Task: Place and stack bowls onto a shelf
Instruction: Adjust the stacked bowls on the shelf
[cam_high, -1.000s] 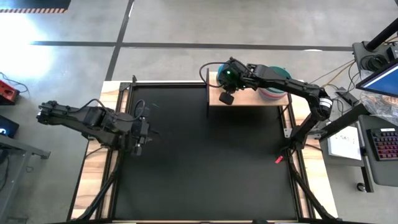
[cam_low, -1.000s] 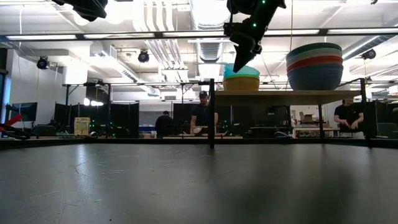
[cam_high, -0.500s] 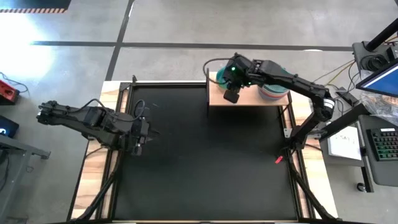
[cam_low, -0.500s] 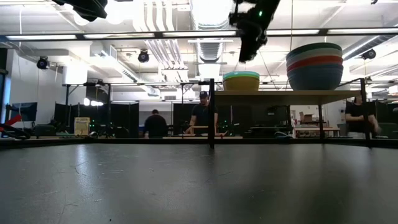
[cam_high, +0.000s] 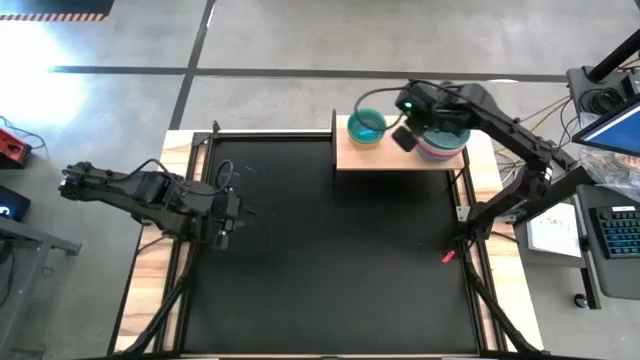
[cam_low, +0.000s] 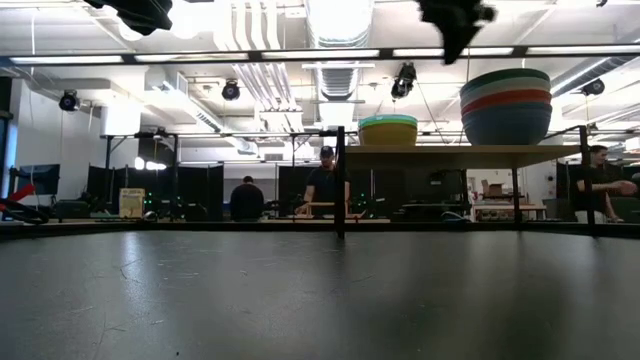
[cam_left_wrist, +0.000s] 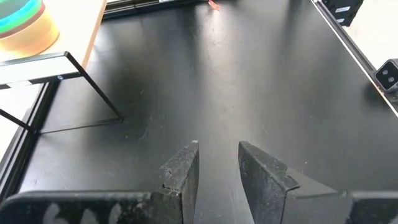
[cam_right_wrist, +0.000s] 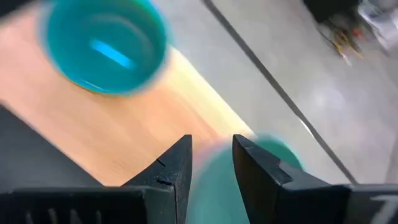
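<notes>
The right gripper (cam_high: 404, 137) is hanging empty above the shelf (cam_high: 395, 158), jaws slightly parted, between the short stack (cam_high: 366, 129) at 9 o'clock and the tall stack (cam_high: 442, 143) at 3 o'clock. Both stacks are sitting on the plank, teal bowls on top. The black table (cam_high: 330, 250) is showing no bowls. I judge the release done; lifting straight up avoids nudging either stack. The left gripper (cam_high: 222, 228) is waiting, narrowly parted, empty.

Right hand (cam_high: 405, 137) raised, empty, fingers parted; left hand (cam_high: 222, 233) idle, fingers apart
</notes>
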